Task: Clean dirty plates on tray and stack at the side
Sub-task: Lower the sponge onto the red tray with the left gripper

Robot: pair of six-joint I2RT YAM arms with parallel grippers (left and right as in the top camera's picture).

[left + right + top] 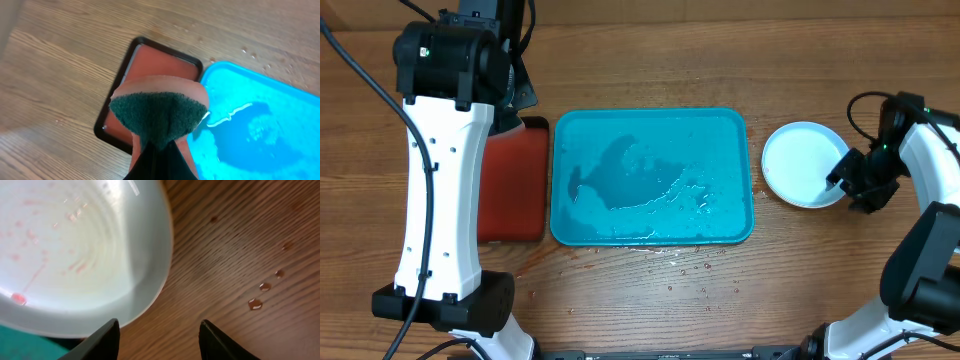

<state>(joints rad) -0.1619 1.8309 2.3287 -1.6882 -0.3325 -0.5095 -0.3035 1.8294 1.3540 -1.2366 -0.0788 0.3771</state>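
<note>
A glossy round white plate (pixel 803 165), faintly red-smeared, lies on the wood-grain bench (pixel 650 300) right of the wet cyan rectangular plastic tray (pixel 620 140). Right fingers (pixel 102 342) stand spread beside its rim; left fingers (pixel 156 161) pinch a green-faced orange sponge (pixel 160 112).

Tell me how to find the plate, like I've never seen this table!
Find the big blue tray in the middle of the wooden table. Just past its right short end sits a round white plate, with the right gripper open beside its far edge. It is the only round thing there, with faint pink smears.
</note>
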